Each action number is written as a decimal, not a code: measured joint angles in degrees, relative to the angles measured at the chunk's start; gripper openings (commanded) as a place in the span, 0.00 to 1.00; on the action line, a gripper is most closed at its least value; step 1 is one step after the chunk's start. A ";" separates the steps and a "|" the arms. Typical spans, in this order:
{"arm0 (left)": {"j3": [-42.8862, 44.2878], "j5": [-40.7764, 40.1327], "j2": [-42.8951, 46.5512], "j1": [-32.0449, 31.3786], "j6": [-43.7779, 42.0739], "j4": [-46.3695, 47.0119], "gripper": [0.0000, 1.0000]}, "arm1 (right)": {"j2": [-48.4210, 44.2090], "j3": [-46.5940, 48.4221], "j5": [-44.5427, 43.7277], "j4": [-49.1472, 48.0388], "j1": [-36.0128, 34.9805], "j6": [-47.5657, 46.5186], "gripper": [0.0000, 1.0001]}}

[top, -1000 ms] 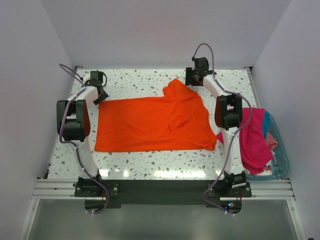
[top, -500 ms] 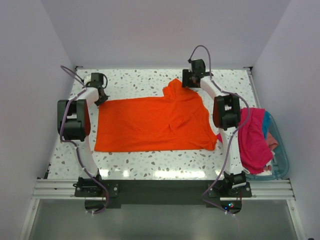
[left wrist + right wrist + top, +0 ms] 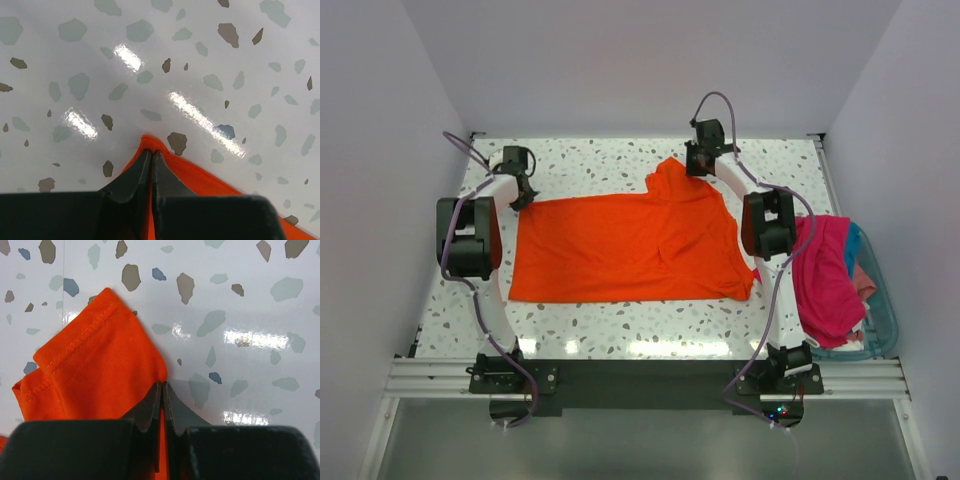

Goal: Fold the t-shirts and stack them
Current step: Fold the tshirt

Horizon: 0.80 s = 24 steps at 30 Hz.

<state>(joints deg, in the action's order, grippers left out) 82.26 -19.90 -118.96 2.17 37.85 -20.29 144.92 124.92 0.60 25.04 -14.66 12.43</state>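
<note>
Across the middle of the speckled tabletop [image 3: 620, 325] the orange t-shirt [image 3: 630, 245] lies spread almost flat. One sleeve is raised toward the far edge, and a few soft creases show near its right side.

At the right edge, close to the near-right corner, stands a teal bin [image 3: 887, 322]. A magenta-pink t-shirt [image 3: 825, 280] hangs in a heap over the bin's rim, and a paler pink t-shirt [image 3: 865, 280] shows behind it, inside the bin. The lower link of the right arm [image 3: 765, 225] crosses in front of the magenta cloth and hides part of it. Nothing lies on the orange cloth itself.

The left arm [image 3: 465, 240] rises from its base at the near edge, bends at the elbow beside the left edge and reaches to the shirt's far-left corner. In the left wrist view the left jaws are pressed together with that orange corner pinched between their tips, low over the tabletop.

The right arm stretches slightly farther, folded at the elbow and running to the far edge. There the right jaws are clamped on the side of the raised sleeve. Its stitched hem shows to the left of them in the right wrist view.
</note>
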 measured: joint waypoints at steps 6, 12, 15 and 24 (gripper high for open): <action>1.22 1.25 -0.76 0.00 -0.04 0.63 0.00 | 0.00 0.07 -1.79 -0.28 -0.09 0.13 0.00; 3.10 2.80 -1.29 0.11 -0.04 3.28 0.00 | 0.00 0.74 -5.64 -2.01 -0.04 -0.11 0.00; 5.03 3.67 -1.36 0.33 -0.09 4.55 0.00 | 0.00 2.49 -6.60 -2.43 0.04 -0.11 0.00; 8.04 6.58 -1.42 2.05 -1.01 9.01 0.00 | -0.39 5.90 -8.61 -5.07 0.09 -0.07 0.00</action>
<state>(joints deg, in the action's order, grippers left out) 90.30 -13.32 -120.38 4.23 36.84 -11.29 144.53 130.82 -8.01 19.97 -14.57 12.36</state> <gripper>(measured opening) 0.016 0.010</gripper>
